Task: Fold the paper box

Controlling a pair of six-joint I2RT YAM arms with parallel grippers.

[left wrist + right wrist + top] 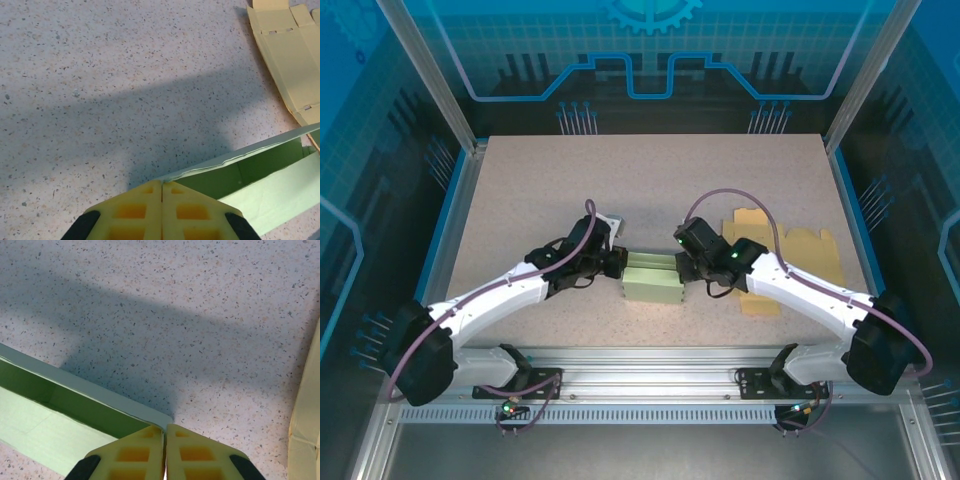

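The left end effector (619, 263) and right end effector (682, 266) each pinch one end of the green paper box (652, 281).
We see it mid-worktop (540, 180) between them, flat tan cardboard (800, 250) nearby.

A speckled beige desk (570, 170) sits inside a frame of aluminium posts (428, 75), with blue trim (450, 215) along its sides. Behind it, a teal back panel (650, 60) carries grid lines and what looks like a gear emblem (652, 10). A slotted metal rail (650, 382) spans the near edge. Broad soft shadows (150, 115) cross the desk.
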